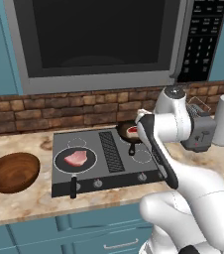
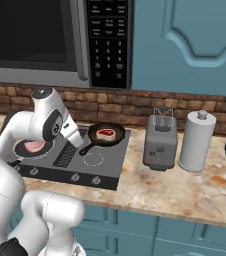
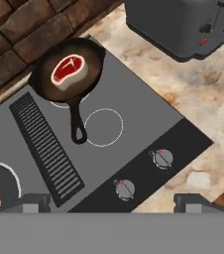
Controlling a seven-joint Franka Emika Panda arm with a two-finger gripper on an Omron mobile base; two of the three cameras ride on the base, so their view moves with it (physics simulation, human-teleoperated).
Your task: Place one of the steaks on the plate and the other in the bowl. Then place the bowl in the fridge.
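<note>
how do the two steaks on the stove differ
The pale pink steak is roughly wedge-shaped and larger; the red steak is smaller, deep red with a pale fat rim. The pink one lies in the front left pan, the red one in the back pan, nearer the brick wall. Both lie flat, raw, each in a black frying pan on the cooktop.

A home kitchen: a grey cooktop (image 1: 106, 158) with knobs is set into a speckled stone surface (image 2: 185, 187), a built-in microwave (image 1: 99, 39) hangs above, a brick backsplash (image 1: 59, 109) runs behind, teal cabinets (image 2: 190, 45) surround it, and a toaster (image 2: 160, 142) and paper towel roll (image 2: 197, 141) stand nearby.
</note>
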